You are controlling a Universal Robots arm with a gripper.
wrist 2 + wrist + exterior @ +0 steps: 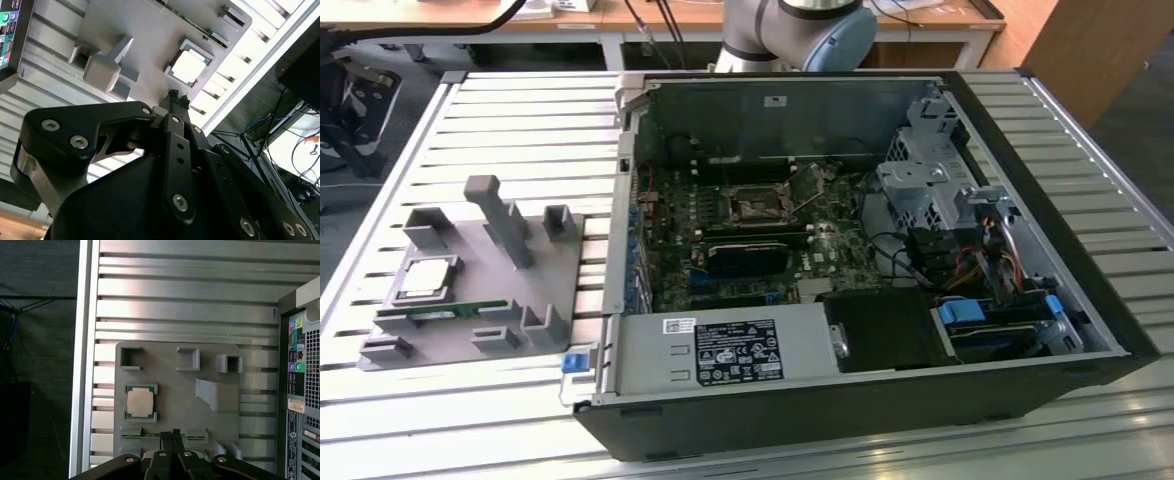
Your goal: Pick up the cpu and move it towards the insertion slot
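Note:
The cpu (427,278) is a small silvery square lying flat in a recess of the grey plastic fixture (547,262) at the exterior view's left. Both wrist views look down on the cpu (139,402) (189,66) from well above. My gripper (173,434) (177,97) hangs high over the fixture's edge, beside the cpu and apart from it. Its slim fingertips are pressed together, shut on nothing. The insertion slot (754,207), a dark square in a shiny bracket, sits on the motherboard inside the open computer case (854,405).
A green memory stick (447,312) lies in the fixture near the cpu. An upright grey post (500,220) rises from the fixture. The case walls, a drive cage (927,190) and cables surround the motherboard. Everything rests on a slatted metal table (520,120).

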